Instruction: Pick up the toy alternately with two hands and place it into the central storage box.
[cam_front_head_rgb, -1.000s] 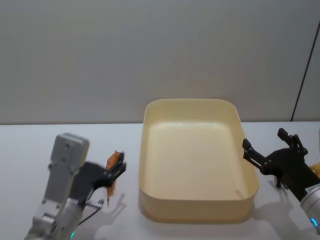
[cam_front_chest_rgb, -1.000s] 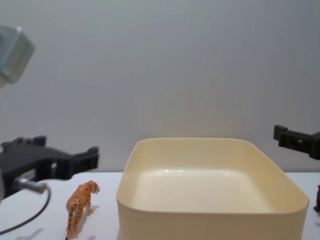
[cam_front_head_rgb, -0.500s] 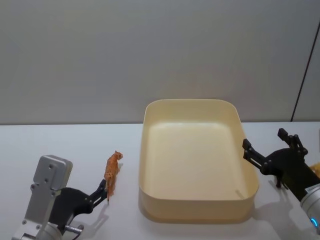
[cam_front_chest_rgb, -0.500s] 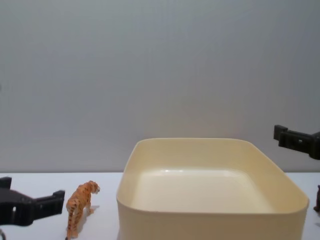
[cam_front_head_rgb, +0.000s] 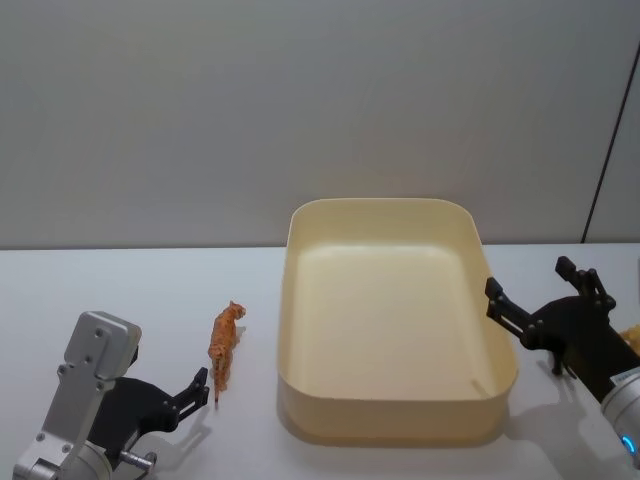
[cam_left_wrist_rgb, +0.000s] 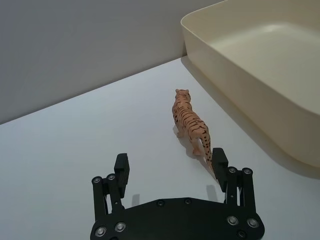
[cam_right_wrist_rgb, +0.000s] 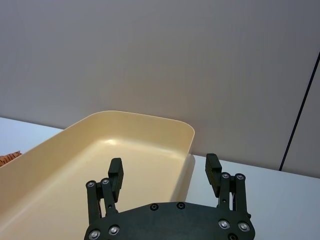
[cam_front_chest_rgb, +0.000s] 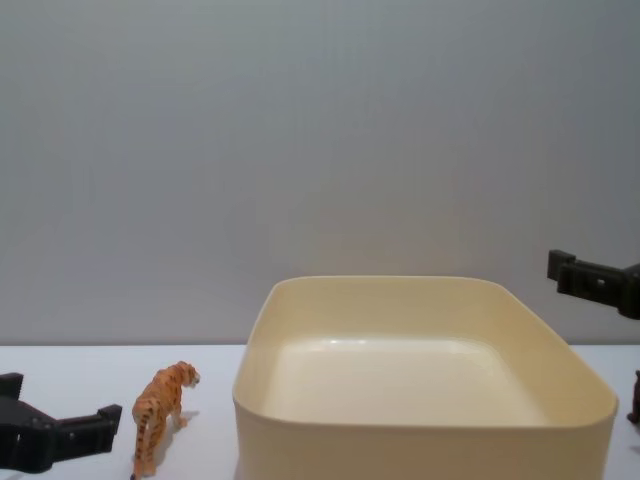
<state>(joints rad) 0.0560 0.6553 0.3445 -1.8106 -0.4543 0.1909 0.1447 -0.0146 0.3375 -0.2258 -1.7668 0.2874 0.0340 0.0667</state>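
Observation:
An orange striped tiger toy (cam_front_head_rgb: 224, 345) (cam_left_wrist_rgb: 190, 125) (cam_front_chest_rgb: 160, 410) stands upright on the white table, just left of the cream-yellow storage box (cam_front_head_rgb: 390, 422) (cam_left_wrist_rgb: 240, 90) (cam_front_chest_rgb: 420, 448). My left gripper (cam_front_head_rgb: 190, 396) (cam_left_wrist_rgb: 170, 159) is open and low over the table behind the tiger. One finger is beside the tiger's tail, and nothing is held between the fingers. My right gripper (cam_front_head_rgb: 528, 282) (cam_right_wrist_rgb: 164, 163) hovers open and holding nothing at the box's right side, by its rim (cam_right_wrist_rgb: 150, 116). The box is empty.
A small dark figure (cam_front_chest_rgb: 634, 400) stands at the right edge of the chest view. In the head view a yellowish object (cam_front_head_rgb: 630, 340) lies beyond my right arm. A grey wall stands behind the table.
My left arm has dropped from above the tiger and drawn back, so its open gripper now sits low behind the toy. The right arm, tiger and box have not moved.

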